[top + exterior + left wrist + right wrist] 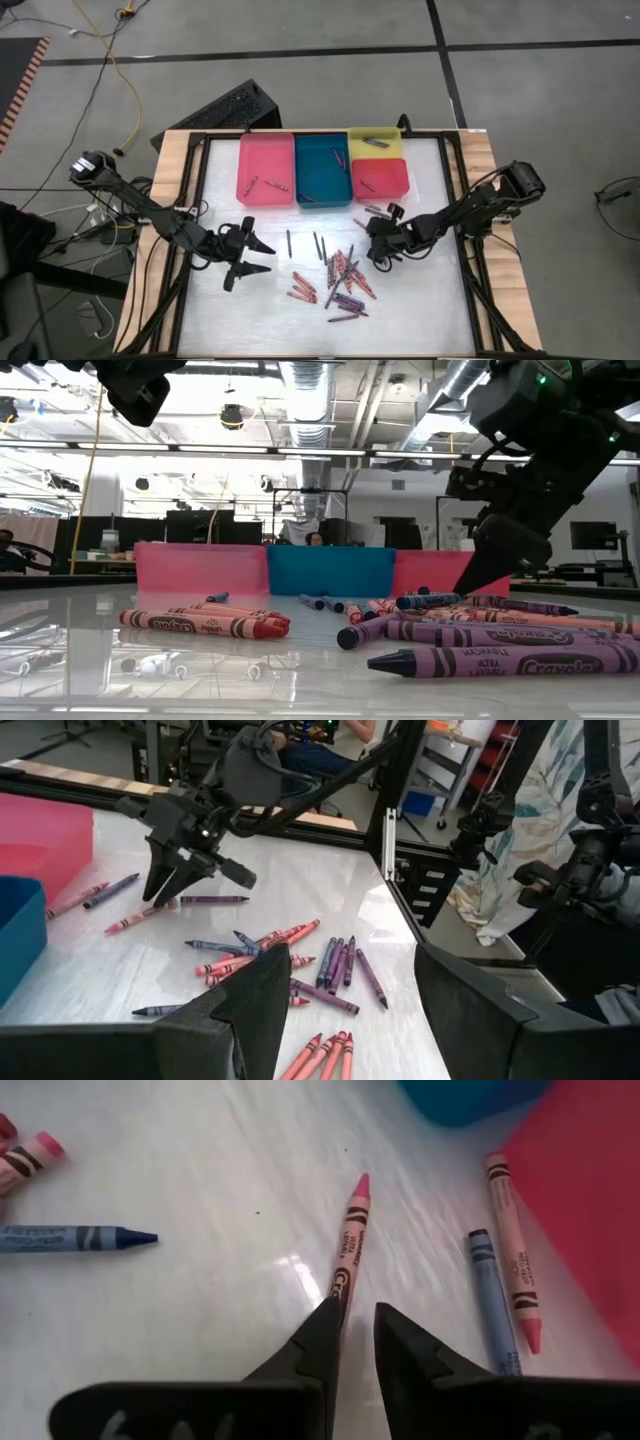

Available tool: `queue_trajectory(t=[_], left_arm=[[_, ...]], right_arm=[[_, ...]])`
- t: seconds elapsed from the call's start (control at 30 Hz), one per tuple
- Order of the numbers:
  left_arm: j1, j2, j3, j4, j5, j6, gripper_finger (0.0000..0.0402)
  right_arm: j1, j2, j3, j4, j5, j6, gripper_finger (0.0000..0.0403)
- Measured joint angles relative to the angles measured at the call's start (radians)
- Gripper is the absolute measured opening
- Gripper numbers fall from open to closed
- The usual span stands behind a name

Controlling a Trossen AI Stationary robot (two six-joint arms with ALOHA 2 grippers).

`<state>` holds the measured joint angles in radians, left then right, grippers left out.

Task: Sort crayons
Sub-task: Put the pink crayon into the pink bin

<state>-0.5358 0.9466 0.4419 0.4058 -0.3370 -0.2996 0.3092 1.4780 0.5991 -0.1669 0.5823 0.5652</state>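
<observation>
Right gripper [355, 1330] was seen low over the white table [420, 310], its fingers nearly together around the end of a pink crayon [348, 1250] lying flat on the surface; whether the crayon was actually pinched could not be told. Left gripper [255, 257] was held above the table's left part with its fingers spread apart (nothing between them). Most crayons [343, 280] were scattered between the two grippers, with a few lying in the trays [322, 168].
</observation>
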Motion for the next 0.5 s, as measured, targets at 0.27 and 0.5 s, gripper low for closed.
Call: queue_trajectory(t=[0.27, 0.5], left_arm=[[0.000, 0.000, 0.000, -0.007, -0.001, 0.000, 0.0204], [0.000, 0.000, 0.000, -0.007, -0.002, 0.000, 0.0204]], right_arm=[[-0.002, 0.000, 0.000, 0.087, 0.007, -0.052, 0.0075], [-0.020, 0.000, 0.000, 0.095, 0.005, -0.076, 0.0075]])
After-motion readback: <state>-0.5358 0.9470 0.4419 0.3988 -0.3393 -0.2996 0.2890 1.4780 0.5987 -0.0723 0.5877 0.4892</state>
